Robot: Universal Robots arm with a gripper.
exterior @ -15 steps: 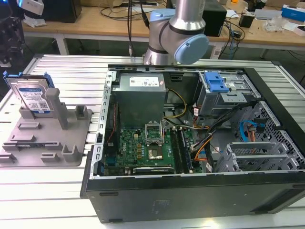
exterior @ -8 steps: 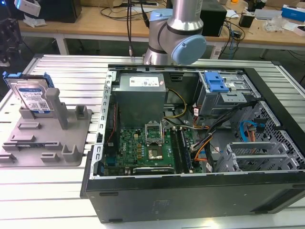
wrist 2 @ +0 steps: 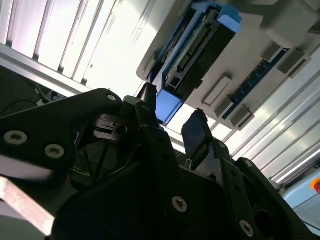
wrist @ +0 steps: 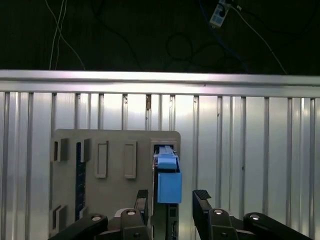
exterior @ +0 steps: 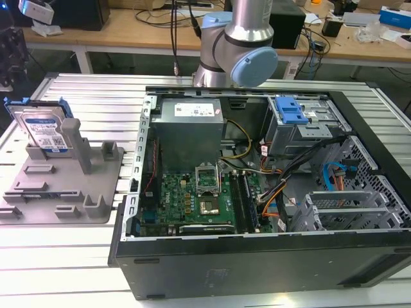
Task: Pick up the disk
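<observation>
1. The disk (exterior: pixel 45 128) stands on edge in a slot of the grey fixture (exterior: pixel 70 186), with its label face showing. I judge this upright seating is meant to leave both flat faces free for a pinch from above.
2. The claw (wrist: pixel 172 194) is released. In both wrist views its two fingers (wrist: pixel 201 200) are spread, and the disk's blue rail (wrist: pixel 169 182) lines up in the gap just beyond the tips. A gap shows on each side of the rail, so nothing is gripped yet.
3. The spread looks somewhat wider than the disk is thick. I take that as clearance for closing over it without knocking it.
4. The fixture rests on the slatted table (exterior: pixel 58 256) beside the open case (exterior: pixel 257 276), which lies off to one side of the claw's target.
5. The exterior view gives the disk's label, its stance in the fixture and the arm (exterior: pixel 247 32) rising behind the case.
6. The first wrist view looks straight along the fingers. It shows the disk edge-on and how well it is centred between them.
7. The second wrist view looks slantwise. It shows the disk's connector end and a blue tab (wrist 2: pixel 167 106) close to the fingertips. I cannot tell whether the tips have reached the rail's level.
</observation>
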